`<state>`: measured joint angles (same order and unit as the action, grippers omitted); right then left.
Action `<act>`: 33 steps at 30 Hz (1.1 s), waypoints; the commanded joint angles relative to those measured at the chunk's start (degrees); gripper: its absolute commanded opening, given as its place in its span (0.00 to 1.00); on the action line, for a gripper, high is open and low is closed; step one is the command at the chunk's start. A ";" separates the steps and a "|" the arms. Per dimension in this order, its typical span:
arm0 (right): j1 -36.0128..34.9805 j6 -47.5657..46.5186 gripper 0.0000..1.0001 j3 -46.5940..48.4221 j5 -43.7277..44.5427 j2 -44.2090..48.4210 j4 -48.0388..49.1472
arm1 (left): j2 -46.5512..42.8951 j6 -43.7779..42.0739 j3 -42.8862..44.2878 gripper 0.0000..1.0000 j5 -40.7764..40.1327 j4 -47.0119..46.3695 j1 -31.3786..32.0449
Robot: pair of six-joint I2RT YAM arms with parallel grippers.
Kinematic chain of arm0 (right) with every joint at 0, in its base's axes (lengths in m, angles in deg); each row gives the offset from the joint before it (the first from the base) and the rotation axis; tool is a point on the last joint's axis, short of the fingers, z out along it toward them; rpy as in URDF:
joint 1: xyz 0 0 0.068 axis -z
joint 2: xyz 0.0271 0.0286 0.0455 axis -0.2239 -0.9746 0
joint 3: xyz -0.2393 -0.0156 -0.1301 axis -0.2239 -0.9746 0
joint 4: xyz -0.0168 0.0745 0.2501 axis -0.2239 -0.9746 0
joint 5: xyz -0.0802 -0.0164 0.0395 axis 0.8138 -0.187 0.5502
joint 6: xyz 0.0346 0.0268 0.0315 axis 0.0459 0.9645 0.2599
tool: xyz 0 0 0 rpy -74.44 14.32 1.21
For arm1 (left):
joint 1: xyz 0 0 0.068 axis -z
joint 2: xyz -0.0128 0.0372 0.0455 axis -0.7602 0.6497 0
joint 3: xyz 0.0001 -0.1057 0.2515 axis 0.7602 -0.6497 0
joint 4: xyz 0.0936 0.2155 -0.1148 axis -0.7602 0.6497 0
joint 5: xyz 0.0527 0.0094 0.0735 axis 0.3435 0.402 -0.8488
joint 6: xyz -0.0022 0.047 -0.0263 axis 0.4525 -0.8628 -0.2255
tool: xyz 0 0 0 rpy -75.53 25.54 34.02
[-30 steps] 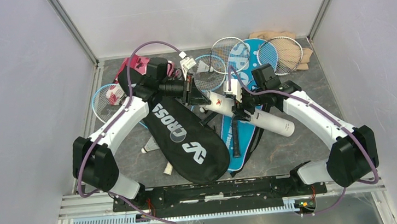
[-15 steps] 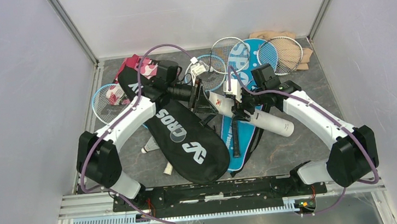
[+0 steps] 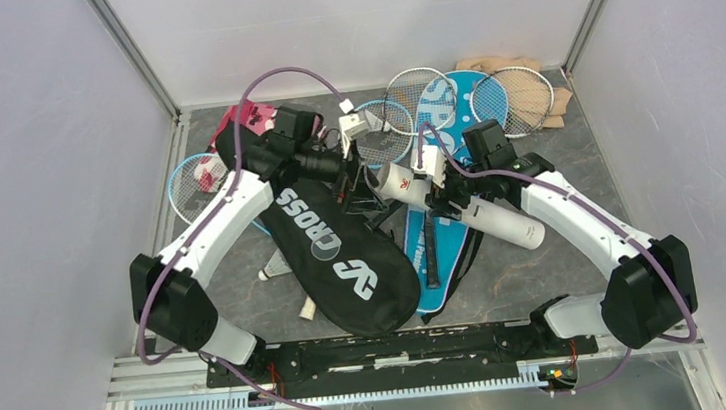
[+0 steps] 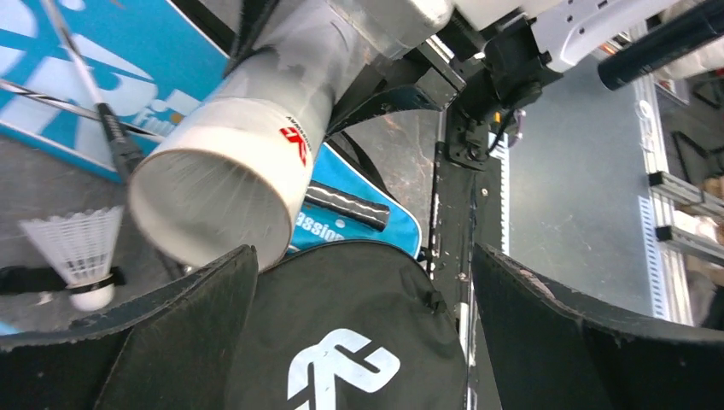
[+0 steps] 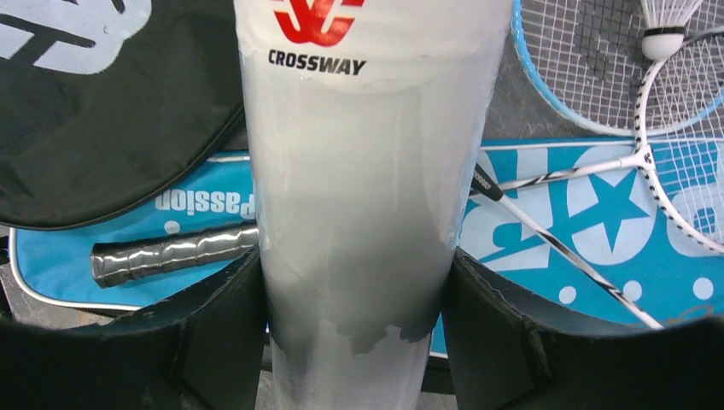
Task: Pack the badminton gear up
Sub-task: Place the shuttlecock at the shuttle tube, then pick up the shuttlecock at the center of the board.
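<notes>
My right gripper (image 3: pixel 441 195) (image 5: pixel 354 290) is shut on the long white tube (image 3: pixel 489 219) (image 5: pixel 359 171), holding it tilted above the blue racket cover (image 3: pixel 445 262) (image 5: pixel 598 213). The tube's open mouth (image 4: pixel 205 201) faces my left gripper (image 3: pixel 351 179) (image 4: pixel 363 256). That gripper stands wide open and empty, just left of the mouth, over the black CROSSWAY cover (image 3: pixel 336 253) (image 4: pixel 341 342). A white shuttlecock (image 4: pixel 77 248) (image 5: pixel 662 26) lies beside the racket heads (image 3: pixel 384 135). One more shuttlecock and a pale handle end rest left of the black cover.
A blue-rimmed racket (image 3: pixel 194 184) lies at the left, silver ones (image 3: pixel 522 99) at the back. Pink camouflage cloth (image 3: pixel 252 117) sits at the back left, beige cloth (image 3: pixel 511 64) at the back right. A racket handle (image 5: pixel 171 252) lies on the blue cover. Walls enclose three sides.
My left gripper has opened from nearly shut to wide and drawn back a little from the tube's mouth. The right gripper keeps its hold; the tube has shifted slightly.
</notes>
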<state>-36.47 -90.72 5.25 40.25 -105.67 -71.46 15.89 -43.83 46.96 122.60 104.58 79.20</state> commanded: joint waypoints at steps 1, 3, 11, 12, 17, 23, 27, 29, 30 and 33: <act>0.35 1.17 0.12 -0.98 3.32 2.62 2.90 | -6.19 -7.31 2.97 1.00 -3.82 3.32 -2.58; 0.76 1.88 0.12 -1.25 4.50 2.90 3.30 | -7.75 -8.43 2.90 1.00 -5.38 3.49 -3.57; 2.62 3.57 0.12 -2.49 6.53 3.19 4.10 | -11.09 -12.26 2.80 0.99 -20.17 8.60 -8.68; 2.83 3.70 0.13 -2.74 6.73 3.29 4.30 | -11.14 -14.31 2.85 0.97 -22.20 10.96 -9.47; 3.38 3.94 0.12 -4.38 6.37 3.52 5.41 | -13.11 -30.96 -0.35 0.92 -30.50 28.25 -11.17; 3.62 3.77 0.13 -4.99 5.86 2.79 5.77 | -17.50 -48.83 -9.29 0.90 -39.61 38.62 -11.18; 3.75 3.45 0.12 -5.66 5.37 2.83 5.84 | -19.62 -57.91 -16.25 0.92 -43.60 39.30 -11.21; 3.75 3.20 0.12 -6.10 5.17 2.87 6.00 | -19.95 -62.41 -19.02 0.92 -45.38 38.92 -11.17; 3.82 3.09 0.13 -6.26 5.21 2.92 6.04 | -19.93 -64.64 -20.15 0.92 -45.95 38.83 -11.17; 3.85 2.95 0.13 -6.57 4.89 2.86 5.99 | -19.81 -70.34 -23.08 0.92 -46.73 37.26 -11.17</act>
<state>-32.99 -87.86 -0.92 46.48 -104.01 -67.44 -3.02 -100.59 26.42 79.31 142.15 67.94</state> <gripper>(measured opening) 0.696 0.916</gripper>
